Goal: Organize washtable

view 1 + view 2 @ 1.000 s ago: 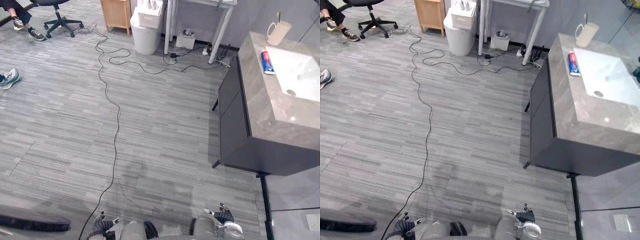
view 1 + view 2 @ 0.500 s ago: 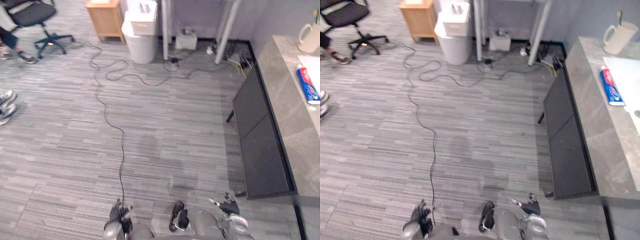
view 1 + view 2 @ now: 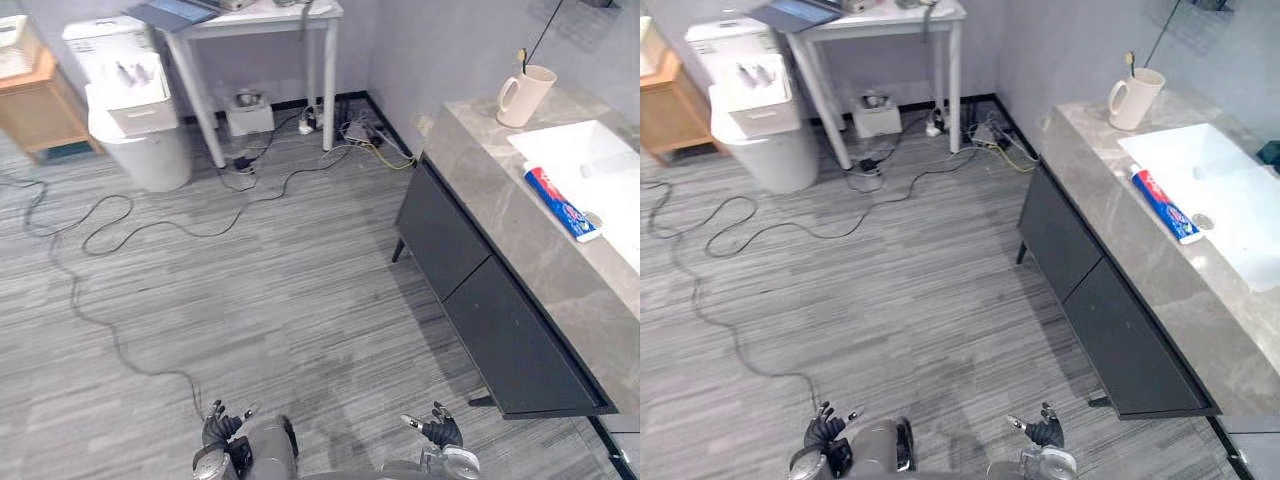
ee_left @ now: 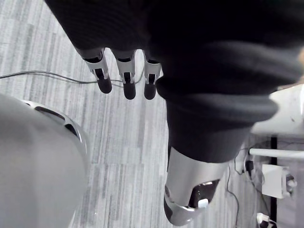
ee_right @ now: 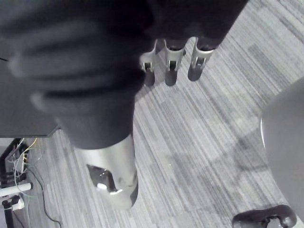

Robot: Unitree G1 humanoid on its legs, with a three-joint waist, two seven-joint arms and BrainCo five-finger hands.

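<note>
The washtable [image 3: 478, 170] is a grey stone top on a dark cabinet [image 3: 470, 300] along the right wall, with a white sink [image 3: 590, 165] set in it. A red, white and blue toothpaste tube [image 3: 560, 203] lies on the sink's near rim. A cream mug [image 3: 521, 95] holding a toothbrush stands at the far end of the counter. Both hands hang low by the floor, far from the counter: my left hand [image 3: 220, 431] and my right hand [image 3: 437, 430], each open with relaxed fingers [image 4: 124, 78] and nothing in them.
A white table [image 3: 255, 45] with a laptop stands at the back, with a white bin [image 3: 135, 105] and a wooden cabinet [image 3: 35, 100] to its left. Black cables [image 3: 150, 225] and a power strip [image 3: 355, 130] trail across the grey floor under the table and to the left.
The camera has swung right and the whole scene has shifted: the washtable now shows more fully, with mug, sink and toothpaste. The chair and the person's shoes have left the view. Both hands stay low.
</note>
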